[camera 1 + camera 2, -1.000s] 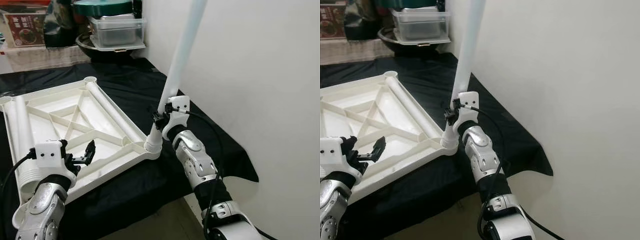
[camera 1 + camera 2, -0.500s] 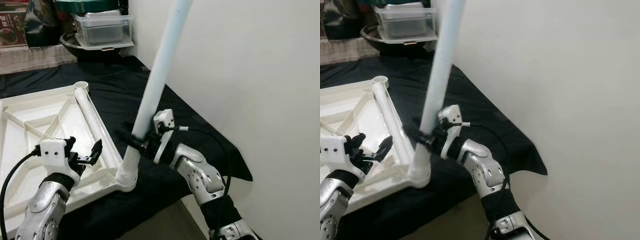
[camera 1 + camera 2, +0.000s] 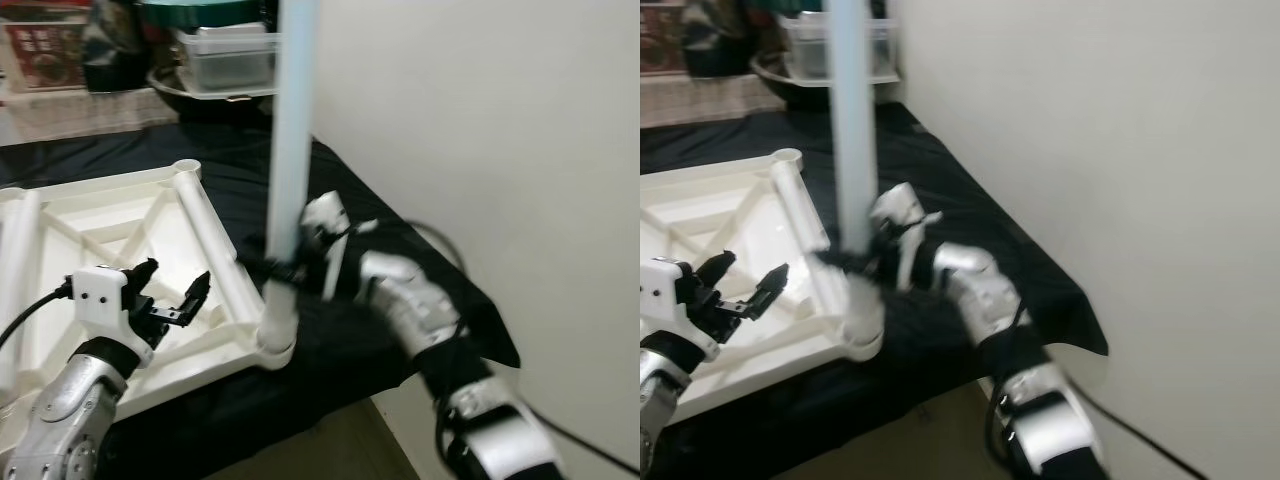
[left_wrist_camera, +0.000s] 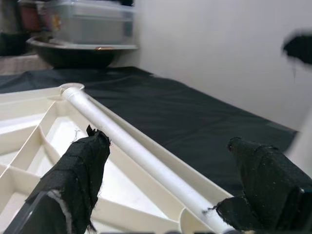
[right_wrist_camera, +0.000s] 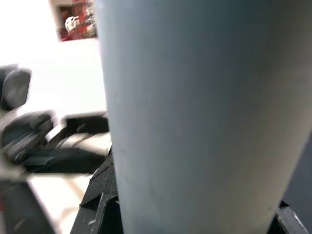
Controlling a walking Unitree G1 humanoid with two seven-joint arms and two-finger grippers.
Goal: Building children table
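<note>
Now table leg (image 3: 292,120) upright in tabletop (image 3: 120,225) corner socket, right gripper (image 3: 285,268) clamped round it, left gripper (image 3: 172,297) wide.

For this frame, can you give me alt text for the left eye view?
The right gripper clamps an upright white table leg standing in the corner socket of an upside-down white tabletop on black cloth. The left gripper hovers open over the tabletop.

one tabletop (image 3: 120,215) (upside down), three legs (image 3: 290,150), two tools (image 3: 170,300)
</note>
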